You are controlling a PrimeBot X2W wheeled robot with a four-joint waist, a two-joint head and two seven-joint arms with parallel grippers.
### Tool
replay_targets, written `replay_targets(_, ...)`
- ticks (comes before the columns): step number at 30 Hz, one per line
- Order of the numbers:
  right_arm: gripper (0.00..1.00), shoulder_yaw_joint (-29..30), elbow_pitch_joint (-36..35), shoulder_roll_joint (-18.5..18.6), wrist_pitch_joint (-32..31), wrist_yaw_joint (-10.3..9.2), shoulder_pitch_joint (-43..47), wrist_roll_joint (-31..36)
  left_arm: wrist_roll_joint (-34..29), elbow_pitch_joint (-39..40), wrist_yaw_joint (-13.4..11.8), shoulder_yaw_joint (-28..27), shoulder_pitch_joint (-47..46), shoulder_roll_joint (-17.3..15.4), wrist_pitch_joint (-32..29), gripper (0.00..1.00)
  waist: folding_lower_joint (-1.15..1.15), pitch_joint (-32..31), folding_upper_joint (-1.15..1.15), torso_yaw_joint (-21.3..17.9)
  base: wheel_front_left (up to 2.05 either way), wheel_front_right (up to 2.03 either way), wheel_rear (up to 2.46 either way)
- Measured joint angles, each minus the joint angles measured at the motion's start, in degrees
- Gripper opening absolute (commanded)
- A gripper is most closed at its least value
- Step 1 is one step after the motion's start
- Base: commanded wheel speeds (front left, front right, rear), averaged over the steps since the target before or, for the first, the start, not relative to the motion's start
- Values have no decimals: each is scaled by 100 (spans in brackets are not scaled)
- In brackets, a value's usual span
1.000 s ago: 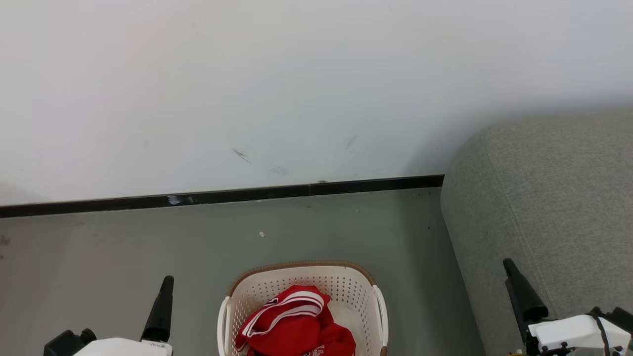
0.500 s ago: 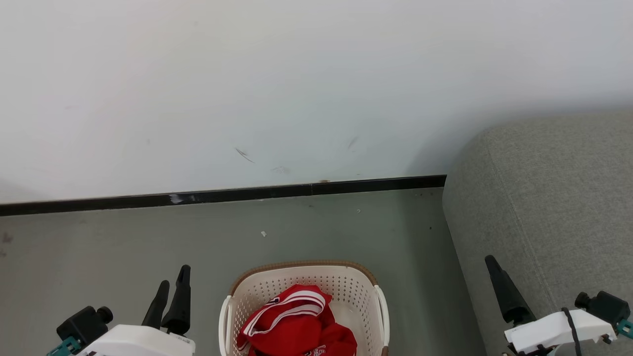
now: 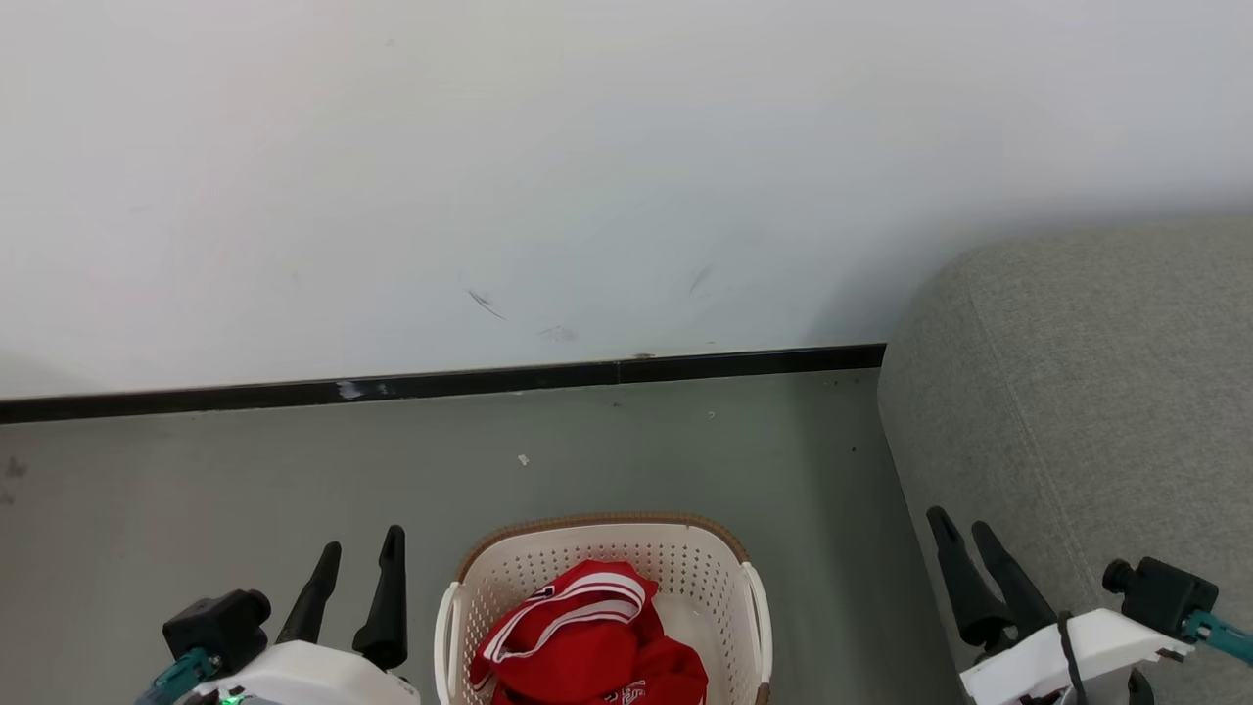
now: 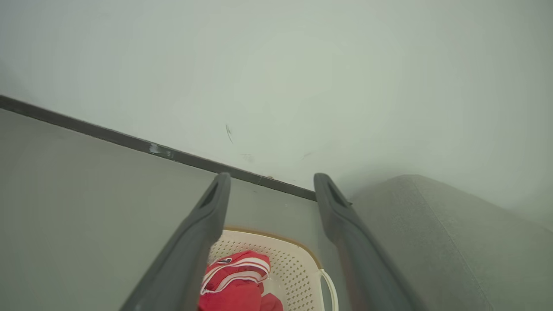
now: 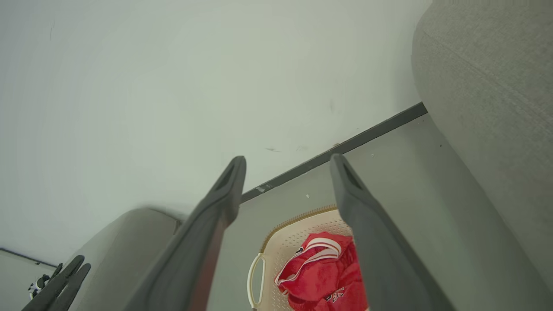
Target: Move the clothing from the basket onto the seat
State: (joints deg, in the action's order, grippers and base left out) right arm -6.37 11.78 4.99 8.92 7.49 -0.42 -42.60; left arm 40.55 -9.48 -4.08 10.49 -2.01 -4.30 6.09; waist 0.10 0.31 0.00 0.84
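The cream basket (image 3: pixel 599 537) with a brown rim stands on the floor at the bottom middle of the head view. The red clothing (image 3: pixel 585 636) with white stripes lies bunched inside it. My left gripper (image 3: pixel 364 540) hovers open just left of the basket, fingers pointing at the wall. My right gripper (image 3: pixel 959 522) is open to the basket's right, in front of the grey seat (image 3: pixel 1096 392). The left wrist view looks between its open gripper (image 4: pixel 272 178) at the basket (image 4: pixel 298 268) and clothing (image 4: pixel 235 280). The right wrist view shows its open gripper (image 5: pixel 288 160), the basket (image 5: pixel 276 233) and the clothing (image 5: pixel 322 272).
A pale wall with a black skirting strip (image 3: pixel 440 384) runs behind the basket. Grey floor (image 3: pixel 245 470) lies between them. The seat's rounded side (image 5: pixel 488 86) rises close to the basket's right. A grey rounded shape (image 5: pixel 129 242) sits left in the right wrist view.
Both grippers have rolled so that each shows two fingers instead of one. The left has shifted right and the right has shifted left, both nearer the basket. The clothing has not moved.
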Motion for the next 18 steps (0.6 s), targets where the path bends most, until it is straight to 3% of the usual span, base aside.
replay_targets(18,100,4,-23,-123,232,0,11,1891,-1753,108,-519,485,0,-110,361,100,-6,25,0,27,0,0,0)
